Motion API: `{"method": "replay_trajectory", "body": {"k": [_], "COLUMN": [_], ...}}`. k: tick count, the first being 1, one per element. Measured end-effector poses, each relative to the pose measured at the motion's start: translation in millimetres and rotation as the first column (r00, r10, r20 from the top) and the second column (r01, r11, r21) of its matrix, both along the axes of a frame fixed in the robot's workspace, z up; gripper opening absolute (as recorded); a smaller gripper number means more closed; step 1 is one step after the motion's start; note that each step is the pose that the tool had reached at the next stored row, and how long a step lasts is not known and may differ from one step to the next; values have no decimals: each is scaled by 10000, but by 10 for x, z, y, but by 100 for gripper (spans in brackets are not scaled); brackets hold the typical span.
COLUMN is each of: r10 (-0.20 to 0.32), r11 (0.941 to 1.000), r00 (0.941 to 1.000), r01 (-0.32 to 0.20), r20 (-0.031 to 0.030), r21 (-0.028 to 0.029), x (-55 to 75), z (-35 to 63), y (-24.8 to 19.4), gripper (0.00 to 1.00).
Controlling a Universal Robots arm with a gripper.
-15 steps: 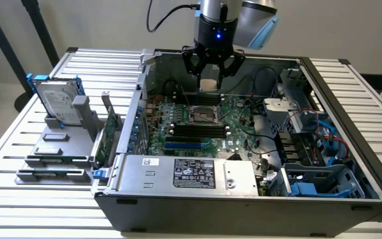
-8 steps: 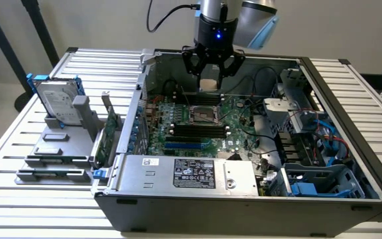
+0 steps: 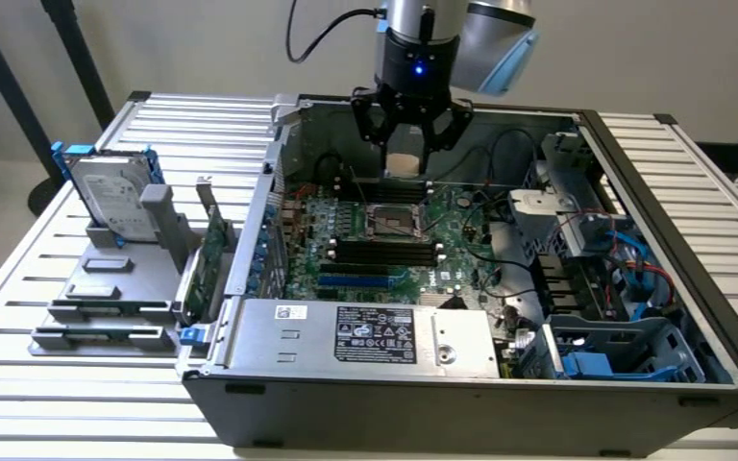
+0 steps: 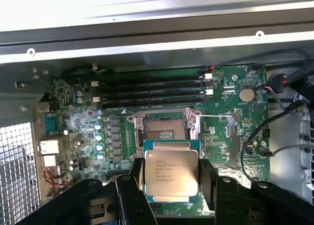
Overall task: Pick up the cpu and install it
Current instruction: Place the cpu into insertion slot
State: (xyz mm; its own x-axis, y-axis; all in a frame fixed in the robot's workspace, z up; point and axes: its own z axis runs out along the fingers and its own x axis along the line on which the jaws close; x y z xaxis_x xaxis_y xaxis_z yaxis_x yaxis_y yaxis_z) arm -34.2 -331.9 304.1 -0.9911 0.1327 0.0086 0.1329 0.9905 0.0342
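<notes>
Arm: the arm [image 3: 421, 38] stood nearly vertical, wrist pointing straight down, a small blue light lit on the wrist housing.
Jaws: closed on the cpu [image 3: 404, 159], one black finger [image 4: 211, 178] on each of two opposite edges, with the other two edges free.
Cpu: gripped between the jaws and lying flat, its silver metal top with printed lettering facing up toward the wrist camera and the blue-green rim showing around it. It hung in the air, clear of the board beneath.
Socket: the empty square socket [image 3: 395, 223] lay below the jaws on the green motherboard [image 3: 453, 259], its metal frame open. In the wrist view the cpu's edge sat just at the socket's near border, not over its middle. The cpu was not yet seated.
Memory slots: long black rows [image 4: 152, 90] on the board, on the far side of the socket from the jaws.
Case: the computer case [image 3: 472, 403] lay on its side on the slatted white table [image 3: 61, 384], open side up, with the jaws hanging over that opening near its back wall.
Power supply: a grey labelled box [image 3: 369, 336] inside the case, well apart from the jaws and past the socket and the slots.
Hard drive: a silver drive in a blue frame [image 3: 110, 197] stood upright on a grey holder outside the case, well apart from the jaws toward the exterior view's left.
</notes>
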Motion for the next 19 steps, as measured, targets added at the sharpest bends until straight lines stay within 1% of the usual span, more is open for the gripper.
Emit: {"method": "replay_trajectory", "body": {"k": [3,5,8,10,14,17,19], "r10": [-452,-767,-1245,-1570,-2238,-2773,-3121], "r11": [9990,9971,9922,9876,9746,9608,9500], "r00": [9990,9971,9922,9876,9746,9608,9500], "r01": [452,767,1245,1570,2238,2773,3121], "r20": [1,2,2,2,3,3,3], "r21": [-10,-15,-20,-23,-24,-25,-24], "x": [0,0,0,0,0,0,0], "z": [-5,-10,-18,-23,-37,-50,-59], "y": [0,0,0,0,0,0,0], "gripper": [55,55,55,55,55,55,55]}}
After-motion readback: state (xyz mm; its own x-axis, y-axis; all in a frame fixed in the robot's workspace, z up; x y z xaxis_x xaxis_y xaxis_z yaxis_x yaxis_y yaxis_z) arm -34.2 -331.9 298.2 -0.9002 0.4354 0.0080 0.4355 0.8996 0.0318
